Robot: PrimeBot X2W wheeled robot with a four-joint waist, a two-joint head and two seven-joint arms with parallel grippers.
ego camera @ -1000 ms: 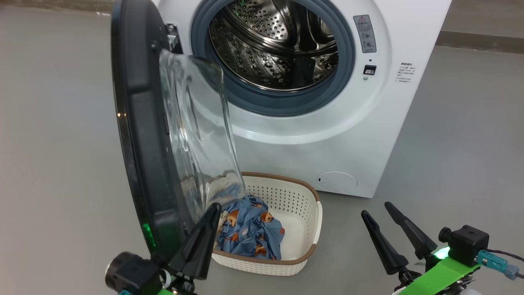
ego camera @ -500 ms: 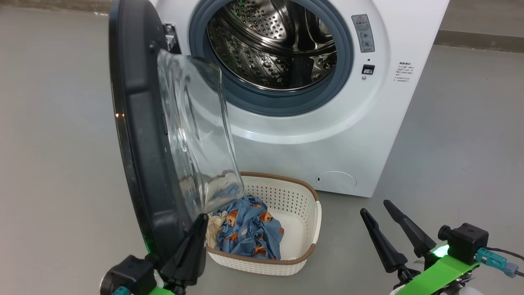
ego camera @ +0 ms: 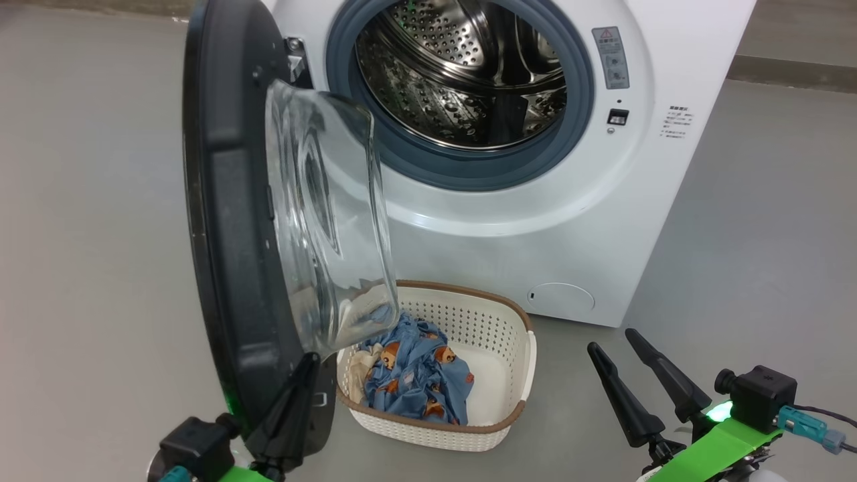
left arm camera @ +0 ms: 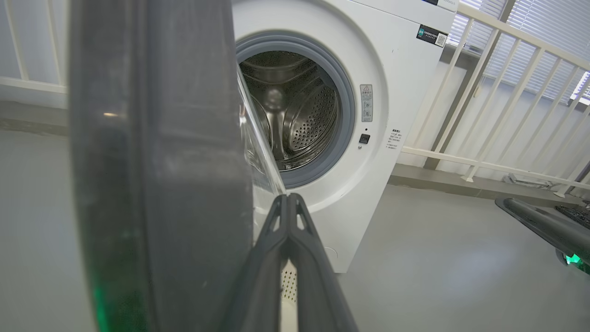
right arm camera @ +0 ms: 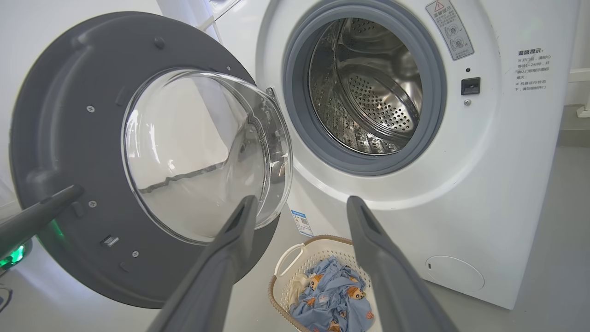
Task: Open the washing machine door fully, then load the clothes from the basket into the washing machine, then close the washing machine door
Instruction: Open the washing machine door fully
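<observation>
Grey floor [ego camera: 80,201]; washer [ego camera: 602,221] far, door [ego camera: 227,234] left, part open. Left gripper [ego camera: 308,367] closed, empty, apparently pressing door's inner face; right gripper [ego camera: 610,340] spread, idle. Next: swing door wider, clear basket [ego camera: 428,432].

I see a smooth grey floor [ego camera: 750,221] carrying two things: the white washing machine [ego camera: 509,248] stands on it at the back, and the cream perforated basket [ego camera: 442,434] sits on it just before the machine's base.
</observation>
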